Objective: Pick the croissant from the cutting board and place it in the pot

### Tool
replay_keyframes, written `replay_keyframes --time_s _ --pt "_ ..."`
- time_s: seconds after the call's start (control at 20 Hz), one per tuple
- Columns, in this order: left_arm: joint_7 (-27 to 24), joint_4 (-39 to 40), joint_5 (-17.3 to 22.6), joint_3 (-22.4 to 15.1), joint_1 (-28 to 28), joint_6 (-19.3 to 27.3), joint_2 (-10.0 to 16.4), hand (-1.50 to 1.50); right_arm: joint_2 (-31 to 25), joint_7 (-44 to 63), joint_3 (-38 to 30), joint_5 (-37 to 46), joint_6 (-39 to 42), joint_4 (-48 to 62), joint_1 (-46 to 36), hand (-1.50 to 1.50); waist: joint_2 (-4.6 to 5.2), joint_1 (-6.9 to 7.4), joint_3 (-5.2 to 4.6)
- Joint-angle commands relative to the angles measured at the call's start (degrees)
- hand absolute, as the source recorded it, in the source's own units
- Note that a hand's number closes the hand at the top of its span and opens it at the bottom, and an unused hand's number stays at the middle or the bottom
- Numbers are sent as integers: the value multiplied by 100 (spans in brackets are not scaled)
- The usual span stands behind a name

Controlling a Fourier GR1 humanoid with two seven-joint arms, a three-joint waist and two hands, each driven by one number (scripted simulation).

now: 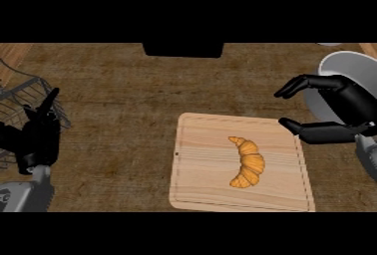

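Observation:
A golden-brown croissant (248, 163) lies on the light wooden cutting board (199, 164), near the board's middle. My right hand (346, 102) hovers above the board's far right corner, open, with fingers spread and thumb (313, 130) reaching over the board's edge. It holds nothing and stands apart from the croissant. Behind that hand, a grey pot (353, 64) shows at the right edge, partly hidden by the hand. My left hand (38, 134) rests at the far left, fingers up and relaxed, holding nothing.
A dark wire basket (18, 94) stands at the left edge behind my left hand. A black object (182, 49) sits at the counter's far edge in the middle. The brown counter (125, 109) stretches between the basket and the board.

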Motion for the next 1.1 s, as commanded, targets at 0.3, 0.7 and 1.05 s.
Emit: replay_keyframes --time_s 0.3,0.7,1.05 --pt "-566 -616 -122 -310 -602 -669 185 0 -817 -2706 7 782 1379 901 -71 -150 -33 -170 145" --pt "-609 -585 -68 -228 -557 -817 285 0 -1406 -2924 734 2341 1152 989 -339 -150 -64 -139 116" --pt "-468 -867 -86 -311 -406 -732 304 0 -1395 -2171 1263 2861 1179 572 -572 -150 -137 -174 109"
